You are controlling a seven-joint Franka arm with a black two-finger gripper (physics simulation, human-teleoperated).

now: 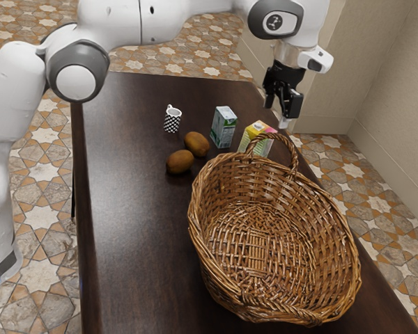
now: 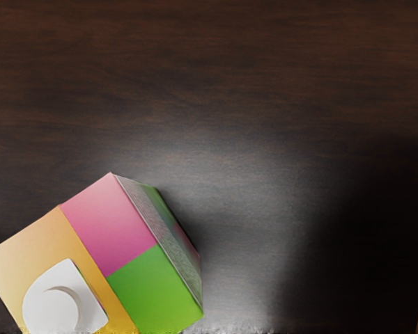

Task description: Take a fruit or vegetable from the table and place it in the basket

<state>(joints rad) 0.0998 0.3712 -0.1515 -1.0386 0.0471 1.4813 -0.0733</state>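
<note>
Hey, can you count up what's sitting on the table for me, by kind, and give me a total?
Mug: 1
Brown fruits or vegetables: 2, one nearer the mug and one farther from it
Cartons: 2, a green and white one and a yellow and pink one
Basket: 1
Total: 6

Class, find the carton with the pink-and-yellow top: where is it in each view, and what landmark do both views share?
Exterior view: the pink-and-yellow carton stands just beyond the basket, beside the green-and-white carton.
Wrist view: it is seen from above, white cap showing, across a lit patch of table from the basket's edge.
Shared landmark: the dark table.
</note>
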